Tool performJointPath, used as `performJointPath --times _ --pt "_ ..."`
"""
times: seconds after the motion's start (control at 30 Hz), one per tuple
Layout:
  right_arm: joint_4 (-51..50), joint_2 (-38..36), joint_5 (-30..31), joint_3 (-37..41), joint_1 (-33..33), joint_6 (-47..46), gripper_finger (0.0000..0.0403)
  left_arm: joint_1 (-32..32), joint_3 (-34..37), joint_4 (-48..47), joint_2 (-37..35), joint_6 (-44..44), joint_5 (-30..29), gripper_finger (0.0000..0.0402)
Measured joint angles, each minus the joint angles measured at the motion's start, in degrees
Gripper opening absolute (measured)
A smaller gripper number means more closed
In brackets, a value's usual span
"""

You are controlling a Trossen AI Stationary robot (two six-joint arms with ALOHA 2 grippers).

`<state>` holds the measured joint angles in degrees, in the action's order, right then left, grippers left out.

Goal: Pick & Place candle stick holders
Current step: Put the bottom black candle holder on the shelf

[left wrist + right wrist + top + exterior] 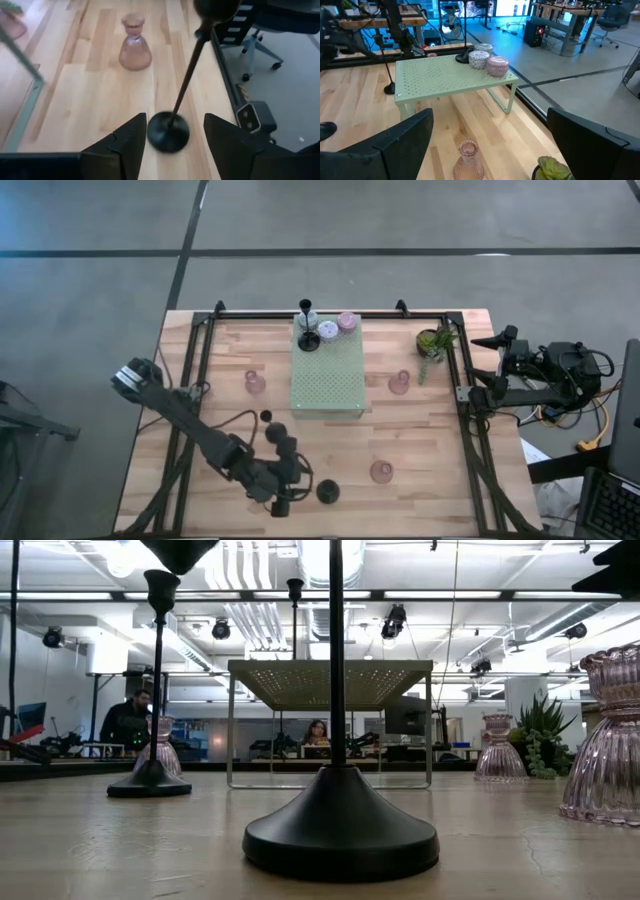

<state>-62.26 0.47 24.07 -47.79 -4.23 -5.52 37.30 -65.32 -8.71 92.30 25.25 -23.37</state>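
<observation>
A black thin-stemmed candle stick holder stands upright on its round base near the table's front edge. My left gripper is open, one finger on either side of that base and one very close to it. In the high view the same holder sits just ahead of my left gripper. A second black holder stands farther back on the left. Pink glass holders stand on the wood. My right gripper waits open at the table's right edge.
A pale green perforated mat on legs stands at the centre back and carries a black holder and three round pastel ones. A small potted plant is at the back right. Black frame rails run along the table's sides.
</observation>
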Motion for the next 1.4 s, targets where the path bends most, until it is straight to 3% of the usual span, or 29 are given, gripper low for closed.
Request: performJointPath --times 0.53,0.93,1.13,1.33,1.4 --pt "0.0 0.0 0.0 0.0 0.0 0.0 0.0384 -1.2 0.0 15.0 6.1 -6.7 0.9 0.0174" --pt "0.0 0.0 0.0 0.0 0.0 0.0 0.0384 -3.5 0.0 18.5 6.2 -10.0 4.4 0.0154" --pt "0.0 0.0 0.0 0.0 0.0 0.0 0.0384 -4.0 0.0 19.9 6.2 -11.1 4.5 0.011" --pt "0.0 0.0 0.0 0.0 0.0 0.0 0.0384 -4.9 0.0 20.0 6.2 -9.8 4.4 0.0026" --pt "0.0 0.0 0.0 0.0 0.0 0.0 0.0384 -5.2 0.0 20.3 6.2 -9.5 4.4 0.0016"
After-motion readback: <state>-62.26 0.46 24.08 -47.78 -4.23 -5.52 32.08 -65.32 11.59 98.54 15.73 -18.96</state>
